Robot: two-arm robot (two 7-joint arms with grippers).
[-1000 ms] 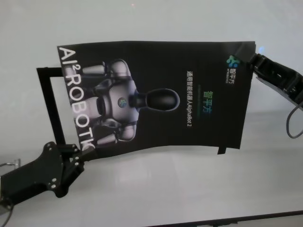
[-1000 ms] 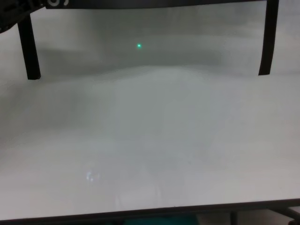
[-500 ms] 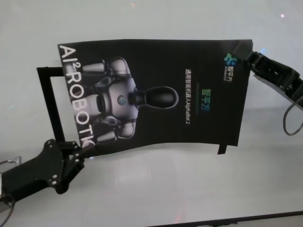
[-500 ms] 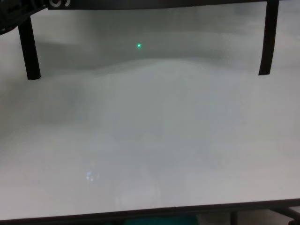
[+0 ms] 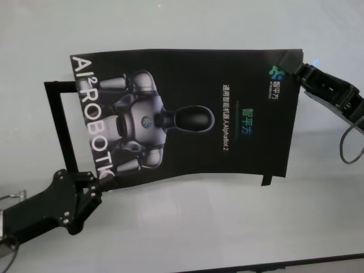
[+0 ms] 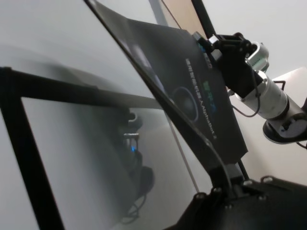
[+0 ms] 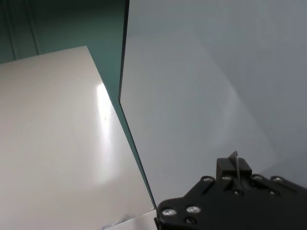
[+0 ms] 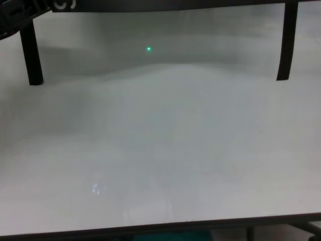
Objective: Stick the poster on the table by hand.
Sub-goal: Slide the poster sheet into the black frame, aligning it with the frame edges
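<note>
While both grippers hold the poster [image 5: 187, 114] up off the table [image 5: 187, 227], the main risk, as I judge it, is the sheet coming down crooked or creased. It is held at only two opposite corners, and its near edge already bows in a shallow curve between them. If one arm lowers faster than the other, or the two drift closer together, the slack middle could belly down and touch the table first, trapping a fold. A thin glossy sheet may also slip from a pinch this small. The black tape strips [image 8: 31, 55] lie on the table as a frame, and the poster could come down at a slant to them.

The left gripper [image 5: 98, 181] is clamped on the poster's near corner, beside the white lettering; from it the sheet spreads away and across toward the other arm. The left wrist view shows the sheet rising edge-on from that gripper's fingers [image 6: 225, 172], with a gap and a shadow below it, so it hangs clear of the table. The right gripper [image 5: 300, 73] is pinched on the far opposite corner, next to the small logo, and the poster extends from it back toward the robot's left. In the chest view only the poster's lower edge and part of the left gripper show above the table, with the two tape strips lying on it.
</note>
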